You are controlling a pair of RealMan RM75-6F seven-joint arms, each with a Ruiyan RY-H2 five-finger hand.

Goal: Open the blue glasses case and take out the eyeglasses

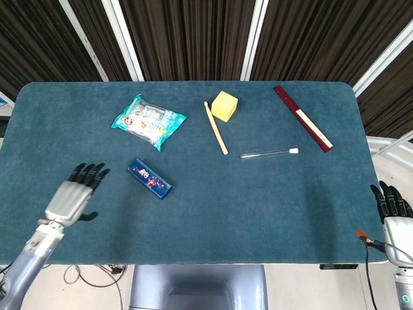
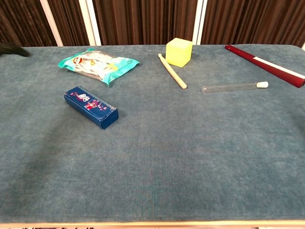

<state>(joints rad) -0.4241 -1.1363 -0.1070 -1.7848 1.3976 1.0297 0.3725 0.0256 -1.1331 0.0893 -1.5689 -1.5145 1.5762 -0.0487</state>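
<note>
Hovering left hand: over the table's near-left part, fingers spread and pointing away from the robot, palm down, holding nothing. Only a dark tip of it shows at the left edge of the chest view.
Right hand: off the table's near-right corner, fingers extended and apart, holding nothing; its thumb is orange-tipped, with a cable beside it.
Blue glasses case: closed, flat on the cloth, lying diagonally, just right of the left hand's fingertips but apart from them. Small pink and white print on its lid. In the chest view it sits left of centre, long axis running from far-left to near-right.
Eyeglasses: not visible, case is shut.
Snack packet: teal and white, behind the case, near it but apart.
Wooden stick: pale, lying lengthwise near the middle of the far half, its far end just beside the yellow block.
Yellow block: far centre, right of the stick's far end.
Test tube: clear with a white stopper at its right end, lying crosswise to the right of the stick.
Red ruler: dark red with a pale strip, angled at the far right, well apart from the case.
Table: covered in dark teal cloth.
</note>
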